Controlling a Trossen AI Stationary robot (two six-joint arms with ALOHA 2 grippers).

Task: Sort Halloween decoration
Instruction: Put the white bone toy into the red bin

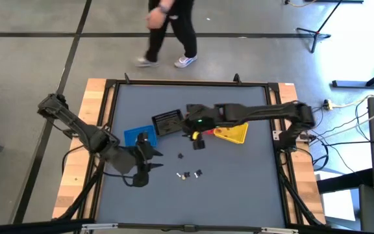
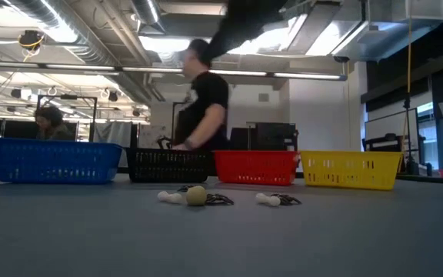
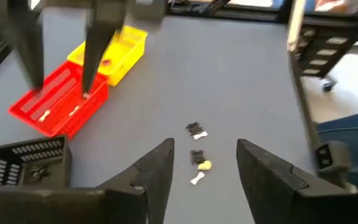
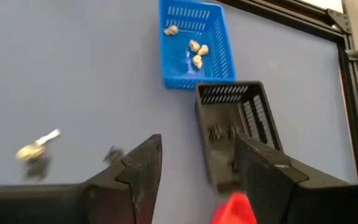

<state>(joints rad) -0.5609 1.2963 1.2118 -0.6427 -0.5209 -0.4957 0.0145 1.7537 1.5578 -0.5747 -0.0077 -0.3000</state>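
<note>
While a few trinkets [image 3: 196,155] lie loose mid-table, others sit in the baskets [image 4: 194,43]. Both grippers, left [image 3: 202,163] and right [image 4: 197,163], hang open and empty. Sorting looks part-done; next comes descending onto a loose piece.

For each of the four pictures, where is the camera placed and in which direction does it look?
High: above the table, straight down; both arms show.
Low: at tabletop height, level across trinkets to four baskets; the right hand shows.
Left wrist: on the left arm, past its open left hand to the red basket.
Right wrist: past the open right hand to the blue basket.
Shared: both wrist views show the black basket.
</note>
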